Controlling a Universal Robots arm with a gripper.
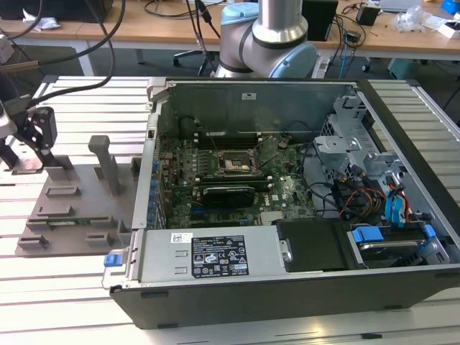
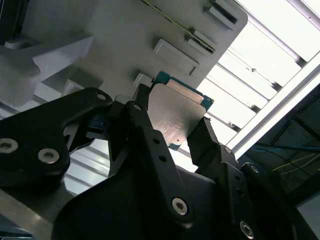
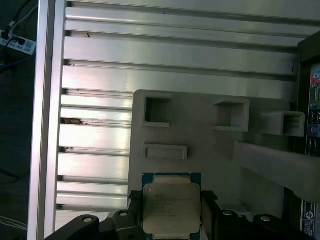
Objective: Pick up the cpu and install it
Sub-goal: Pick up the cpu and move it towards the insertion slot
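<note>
First wrist view, claw (image 3: pixel 171 201) clasping square silvery cpu (image 3: pixel 171 209)

Small square cpu (image 3: pixel 171 207): silvery-grey metal lid, satin sheen | black gripper (image 2: pixel 174 116): matt, smooth | grey fixture plate (image 1: pixel 83 180), exterior view's left: matt plastic | slatted table (image 3: pixel 150 75): glossy ribbed metal

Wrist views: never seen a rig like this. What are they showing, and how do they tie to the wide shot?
It's one robot arm with a two-fingered hand. The exterior view is from a camera off the arm: a slatted metal table carrying an open computer case and, at that view's left, a grey fixture plate. Both wrist views come from cameras riding on the arm, looking past the hand's dark fingers. The hand is closed on the cpu, a small silvery square chip, above the fixture plate.
</note>
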